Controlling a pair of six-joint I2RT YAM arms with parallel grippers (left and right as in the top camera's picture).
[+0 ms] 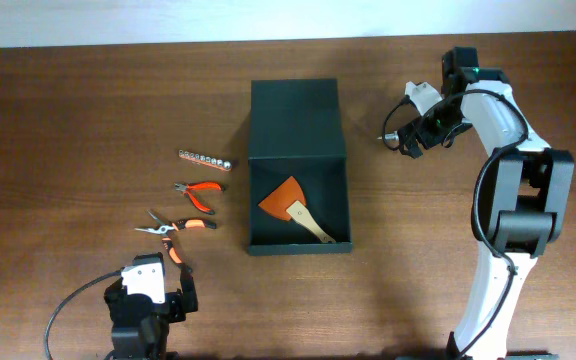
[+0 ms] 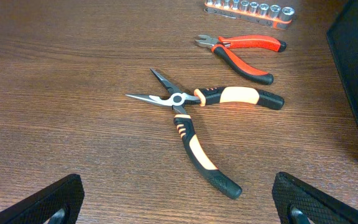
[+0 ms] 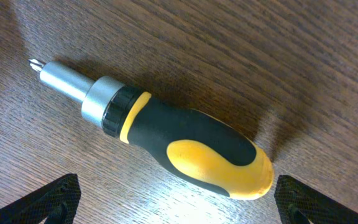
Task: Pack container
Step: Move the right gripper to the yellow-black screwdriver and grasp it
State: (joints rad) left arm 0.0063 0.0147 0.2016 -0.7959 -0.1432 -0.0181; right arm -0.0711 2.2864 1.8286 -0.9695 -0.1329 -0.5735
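Note:
The dark green container (image 1: 299, 245) stands open at the table's middle, with its flap lid (image 1: 296, 118) laid back. Inside lies an orange scraper with a wooden handle (image 1: 293, 208). My right gripper (image 1: 420, 127) is open and hovers over a yellow-and-black screwdriver (image 3: 179, 140) lying on the table to the right of the container. The fingers (image 3: 179, 208) straddle its handle end without touching it. My left gripper (image 1: 153, 285) is open and empty (image 2: 179, 202), just short of the orange-and-black needle-nose pliers (image 2: 194, 121).
Red-handled cutters (image 2: 244, 53) and a rail of sockets (image 2: 250, 9) lie beyond the pliers, left of the container (image 2: 356, 68). In the overhead view they lie in a column: sockets (image 1: 205, 158), cutters (image 1: 198, 193), pliers (image 1: 175, 227).

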